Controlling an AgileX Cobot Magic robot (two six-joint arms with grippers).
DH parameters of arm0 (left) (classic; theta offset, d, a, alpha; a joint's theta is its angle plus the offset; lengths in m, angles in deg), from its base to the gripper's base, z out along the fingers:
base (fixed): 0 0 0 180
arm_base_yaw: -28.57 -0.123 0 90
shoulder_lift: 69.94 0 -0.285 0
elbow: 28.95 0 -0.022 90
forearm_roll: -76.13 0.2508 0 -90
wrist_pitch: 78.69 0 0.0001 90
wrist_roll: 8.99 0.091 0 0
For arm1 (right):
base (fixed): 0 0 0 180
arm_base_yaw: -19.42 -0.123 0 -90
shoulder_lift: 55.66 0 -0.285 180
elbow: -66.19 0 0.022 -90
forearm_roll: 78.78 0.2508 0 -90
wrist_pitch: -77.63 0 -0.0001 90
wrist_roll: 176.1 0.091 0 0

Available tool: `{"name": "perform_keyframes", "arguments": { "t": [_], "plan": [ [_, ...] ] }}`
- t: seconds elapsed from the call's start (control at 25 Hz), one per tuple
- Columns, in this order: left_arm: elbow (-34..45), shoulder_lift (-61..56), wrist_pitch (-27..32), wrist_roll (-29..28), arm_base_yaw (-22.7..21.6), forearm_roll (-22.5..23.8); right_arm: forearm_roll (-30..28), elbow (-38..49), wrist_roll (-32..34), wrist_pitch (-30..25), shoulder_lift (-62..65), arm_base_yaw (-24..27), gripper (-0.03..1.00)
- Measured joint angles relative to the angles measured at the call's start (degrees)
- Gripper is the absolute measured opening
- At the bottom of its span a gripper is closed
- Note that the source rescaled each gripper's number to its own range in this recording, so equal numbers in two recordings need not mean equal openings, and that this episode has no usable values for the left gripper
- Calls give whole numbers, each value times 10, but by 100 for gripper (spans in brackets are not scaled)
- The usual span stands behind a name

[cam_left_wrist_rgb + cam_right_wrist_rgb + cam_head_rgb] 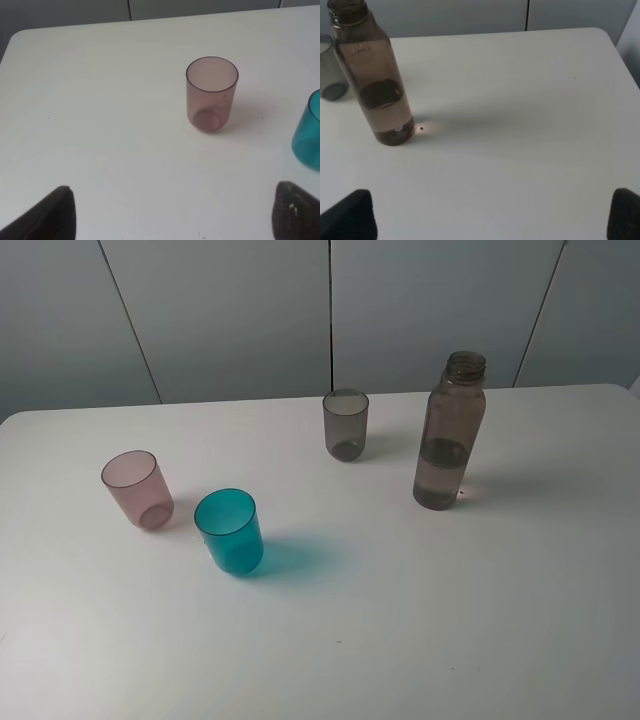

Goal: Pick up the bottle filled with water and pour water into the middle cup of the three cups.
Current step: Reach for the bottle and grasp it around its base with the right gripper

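Note:
The bottle (pixel 450 430) stands upright and uncapped at the right of the white table (pixel 450 620), about one third full of water. Of the three cups, the teal middle cup (pixel 229 531) stands front left, the pink cup (pixel 138 489) to its left and the smoky grey cup (pixel 346 424) further back. Neither arm appears in the exterior high view. My left gripper (pixel 172 220) is open, with the pink cup (pixel 211 93) ahead and the teal cup (pixel 308 131) at the frame's edge. My right gripper (pixel 487 217) is open, well short of the bottle (pixel 372 80).
A grey panelled wall (pixel 330 310) runs behind the table's far edge. The table's rounded far corners show in both wrist views. The grey cup (pixel 330 70) stands just behind the bottle in the right wrist view.

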Motion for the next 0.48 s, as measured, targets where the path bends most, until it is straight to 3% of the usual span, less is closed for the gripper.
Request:
{"name": "perform_keyframes", "arguments": {
  "t": [0.48],
  "plan": [
    [0,0,0,0,0,0,0,0,0,0,0,0,100]
  ]
}}
